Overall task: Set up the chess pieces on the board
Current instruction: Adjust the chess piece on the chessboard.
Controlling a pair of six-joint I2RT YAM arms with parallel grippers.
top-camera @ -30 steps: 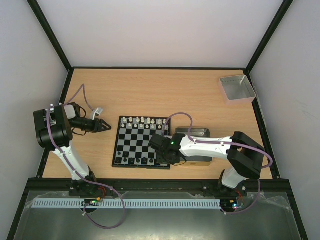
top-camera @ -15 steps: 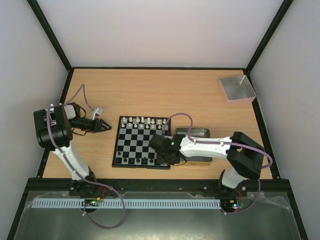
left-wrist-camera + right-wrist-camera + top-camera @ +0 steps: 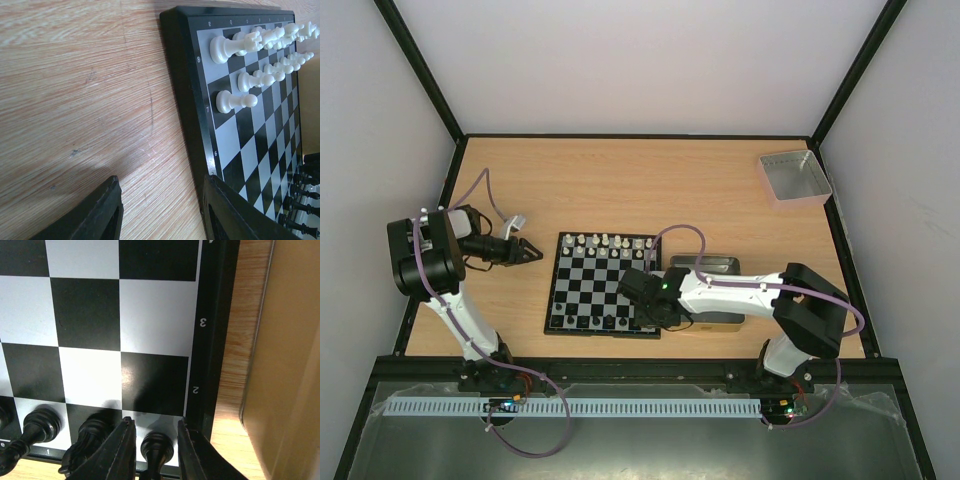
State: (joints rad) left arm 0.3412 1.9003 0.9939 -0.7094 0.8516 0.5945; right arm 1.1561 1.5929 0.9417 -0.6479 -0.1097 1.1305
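- The board, small and square, with black and silvery-white squares inside a black border, lies flat
- White pieces stand upright along its far rows
- Black pieces line its near edge; one black piece stands upright on the near right corner square

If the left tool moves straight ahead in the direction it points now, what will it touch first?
Probably the black border of the chessboard, near its far corner. The open left tool points at that edge, low over the table; depth is unclear.
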